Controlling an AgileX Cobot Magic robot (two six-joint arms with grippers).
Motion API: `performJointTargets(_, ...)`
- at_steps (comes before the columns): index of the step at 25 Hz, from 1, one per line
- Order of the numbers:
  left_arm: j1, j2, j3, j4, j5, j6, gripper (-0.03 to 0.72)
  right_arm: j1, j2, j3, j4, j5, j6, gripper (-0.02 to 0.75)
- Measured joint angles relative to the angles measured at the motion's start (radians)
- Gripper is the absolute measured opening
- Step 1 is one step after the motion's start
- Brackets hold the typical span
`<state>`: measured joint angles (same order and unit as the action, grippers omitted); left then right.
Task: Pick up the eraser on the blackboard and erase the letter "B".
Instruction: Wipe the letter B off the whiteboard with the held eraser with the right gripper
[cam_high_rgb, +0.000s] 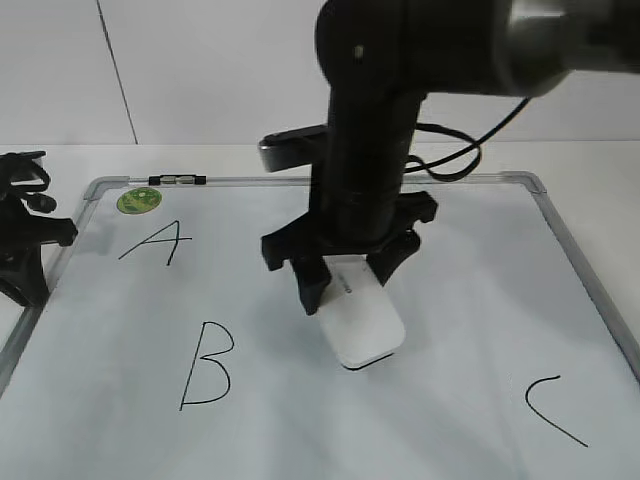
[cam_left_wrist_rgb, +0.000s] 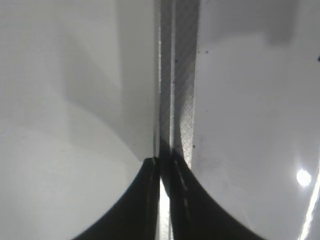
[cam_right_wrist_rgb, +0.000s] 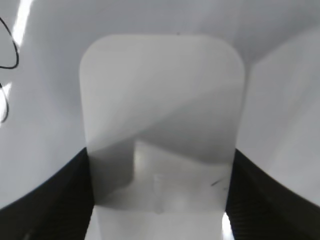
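Observation:
The white eraser (cam_high_rgb: 365, 320) lies on the blackboard (cam_high_rgb: 470, 290) near its middle, its dark felt edge just showing underneath. My right gripper (cam_high_rgb: 347, 285) comes down from above with one finger on each long side of the eraser; in the right wrist view both fingers (cam_right_wrist_rgb: 159, 200) press against the eraser (cam_right_wrist_rgb: 160, 100). The letter "B" (cam_high_rgb: 207, 365) is drawn to the left of the eraser, untouched; part of its bows shows in the right wrist view (cam_right_wrist_rgb: 12, 50). My left gripper (cam_high_rgb: 40, 235) rests shut at the board's left edge, over the grey frame (cam_left_wrist_rgb: 180, 75).
A black "A" (cam_high_rgb: 155, 243) is at the upper left of the board and a black "C" (cam_high_rgb: 552, 408) at the lower right. A green sticker (cam_high_rgb: 139, 201) and a small marker (cam_high_rgb: 177, 180) sit at the top left frame. A cable (cam_high_rgb: 470, 160) trails behind the right arm.

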<state>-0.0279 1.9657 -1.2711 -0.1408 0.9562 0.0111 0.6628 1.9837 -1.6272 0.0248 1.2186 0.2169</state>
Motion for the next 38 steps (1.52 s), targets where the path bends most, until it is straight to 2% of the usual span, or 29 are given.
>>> performJointTargets(4,0.0,0.0,-0.002,0.0,0.002,0.0,0.032,0.028,0.107,-0.093,0.0,0.0,0.0,0.544)
performJointTargets(13,0.0,0.001,-0.002,-0.002,0.002,0.0,0.032,0.03,0.249,-0.245,0.006,0.009,-0.015,0.543)
performJointTargets(23,0.0,0.001,-0.002,-0.002,0.003,0.0,0.032,0.046,0.294,-0.296,0.023,0.03,-0.037,0.543)
performJointTargets(30,0.0,0.001,-0.002,-0.002,0.005,0.0,0.032,0.168,0.297,-0.299,0.036,0.023,-0.053,0.543)
performJointTargets(38,0.0,0.001,-0.002,-0.002,0.005,0.0,0.034,0.333,0.299,-0.299,0.108,0.021,-0.095,0.543)
